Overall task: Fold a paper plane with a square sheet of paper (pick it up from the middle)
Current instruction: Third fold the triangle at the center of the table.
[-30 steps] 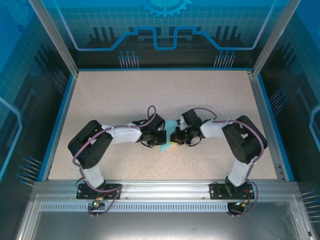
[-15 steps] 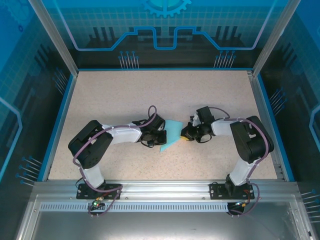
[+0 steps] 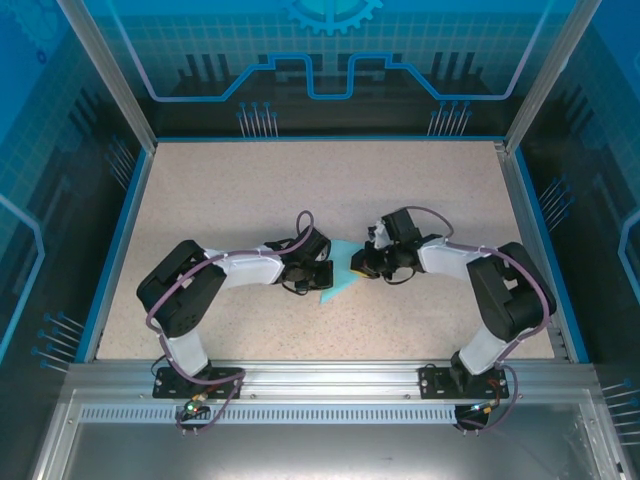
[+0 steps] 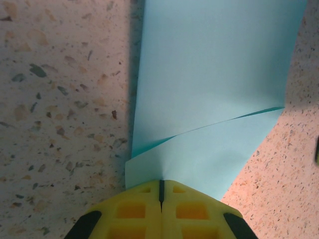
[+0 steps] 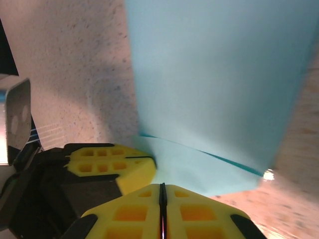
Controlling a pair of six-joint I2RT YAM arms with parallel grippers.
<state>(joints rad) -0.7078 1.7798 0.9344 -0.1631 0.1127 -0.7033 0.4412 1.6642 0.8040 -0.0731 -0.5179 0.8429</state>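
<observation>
Near the middle of the speckled table (image 3: 250, 190) — the square sheet of paper (image 3: 340, 274), turquoise-blue, plain, already creased into a narrower shape with a slanted flap across its near part. Flanked by both arms: left end effector (image 3: 322, 272) at its left edge, right end effector (image 3: 361, 264) at its right edge. From the left wrist: yellow fingers (image 4: 134, 209) pressed tight together, the seam a thin dark line, tips set on the sheet's near edge over the folded flap; cannot tell whether pinching the paper or only pressing it onto the table. From the right wrist: likewise closed down to a hairline seam, tips right at the flap's near edge; cannot tell whether any paper is caught there. Just beside, to the left, touching the sheet's corner — one yellow finger of the left end effector. Upper layer flat, throwing a shadow on the table along its left side.
</observation>
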